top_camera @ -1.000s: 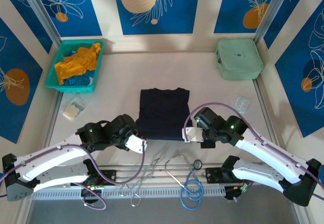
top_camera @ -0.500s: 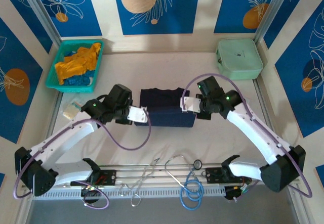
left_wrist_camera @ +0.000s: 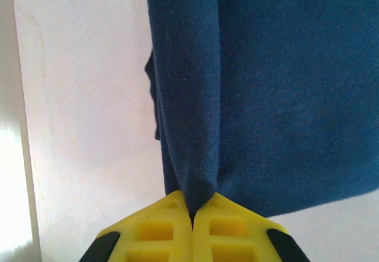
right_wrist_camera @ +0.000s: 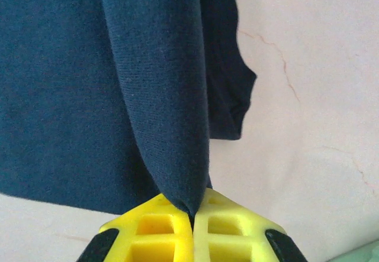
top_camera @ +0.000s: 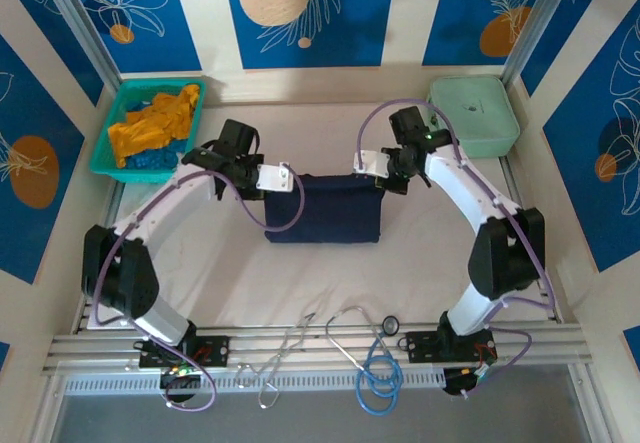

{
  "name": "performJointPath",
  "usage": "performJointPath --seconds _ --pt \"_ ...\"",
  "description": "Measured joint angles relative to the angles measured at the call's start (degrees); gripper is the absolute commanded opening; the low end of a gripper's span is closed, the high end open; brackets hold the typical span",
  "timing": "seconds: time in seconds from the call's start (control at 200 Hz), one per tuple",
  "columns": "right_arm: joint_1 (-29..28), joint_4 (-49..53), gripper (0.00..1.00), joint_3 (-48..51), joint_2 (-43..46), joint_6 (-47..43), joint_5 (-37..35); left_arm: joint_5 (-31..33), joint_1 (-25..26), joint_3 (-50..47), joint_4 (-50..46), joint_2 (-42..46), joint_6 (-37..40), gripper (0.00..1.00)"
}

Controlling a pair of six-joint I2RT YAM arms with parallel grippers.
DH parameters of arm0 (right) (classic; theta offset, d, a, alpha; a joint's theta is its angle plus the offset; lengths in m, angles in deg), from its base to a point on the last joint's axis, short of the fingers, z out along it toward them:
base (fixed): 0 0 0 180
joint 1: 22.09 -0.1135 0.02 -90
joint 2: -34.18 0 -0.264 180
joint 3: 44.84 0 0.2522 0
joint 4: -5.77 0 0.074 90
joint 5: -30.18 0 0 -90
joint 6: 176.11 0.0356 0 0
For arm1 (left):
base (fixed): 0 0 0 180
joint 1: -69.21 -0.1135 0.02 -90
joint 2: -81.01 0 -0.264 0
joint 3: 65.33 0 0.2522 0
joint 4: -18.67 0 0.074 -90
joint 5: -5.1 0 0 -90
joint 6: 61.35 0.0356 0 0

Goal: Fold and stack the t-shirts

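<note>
Left pincer [left_wrist_camera: 192, 213]: jaws closed flat on a pinch of the navy t-shirt [top_camera: 323, 211], at its far-left corner. Right pincer [right_wrist_camera: 192, 214]: the same, clamped on the far-right corner.

Shirt position: centre of the table [top_camera: 320, 133], a doubled rectangle. Its long axis runs left-right, straight between my two pincers. From both pincers the cloth falls back toward my bases. The held edge looks slightly raised, going by the way the cloth drapes in each wrist view.

Judgement: neither arm is nearer, since each holds its own corner, so the lowering must be level and simultaneous.

Room: bare table beyond the held edge. The teal basket [top_camera: 135, 176], holding the mustard-orange t-shirt [top_camera: 150, 123] and blue t-shirt [top_camera: 150, 160], sits well to my left. The mint-green case [top_camera: 480, 113] is close behind my right wrist, so that side is tighter.

Near hem lies well apart from the rail.
</note>
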Motion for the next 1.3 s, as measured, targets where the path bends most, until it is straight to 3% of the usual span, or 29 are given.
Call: performJointPath --seconds 0.26,0.48,0.59,0.66,0.72,0.805,0.921,1.076,1.301 --pt "1.8 -3.3 0.00 -6.0 -11.6 0.9 1.2 -0.6 -2.2 2.0 6.3 -9.7 0.2 0.00" --pt "2.1 -10.5 0.02 -6.5 -18.8 5.4 -1.1 1.0 -2.6 0.3 17.4 -14.9 -1.6 0.00" --pt "2.1 -15.4 0.27 -5.5 -20.0 8.7 -2.3 2.4 -2.7 -1.1 22.7 -16.1 -2.5 0.09" --pt "2.1 -19.2 0.41 -4.3 -20.2 10.5 -3.7 3.3 -2.7 -2.5 26.0 -16.4 -2.7 0.27" --pt "2.3 -23.0 0.47 -2.8 -20.2 12.0 -4.7 4.4 -2.8 -3.6 28.4 -16.4 -3.5 0.42" --pt "2.7 -27.2 0.52 -0.9 -20.2 14.4 -5.2 6.0 -3.0 -4.5 31.5 -16.4 -5.2 0.55" --pt "3.2 -31.1 0.62 0.1 -20.1 18.5 -5.2 8.0 -3.1 -5.2 36.5 -16.4 -7.1 0.66" --pt "4.1 -36.6 0.64 4.4 -14.6 24.3 -4.4 12.1 -3.2 -6.6 41.6 -14.5 -10.7 0.68" --pt "6.3 -40.2 0.66 10.3 7.7 34.8 -3.2 19.3 -3.2 -7.6 43.5 -1.7 -18.1 0.75"
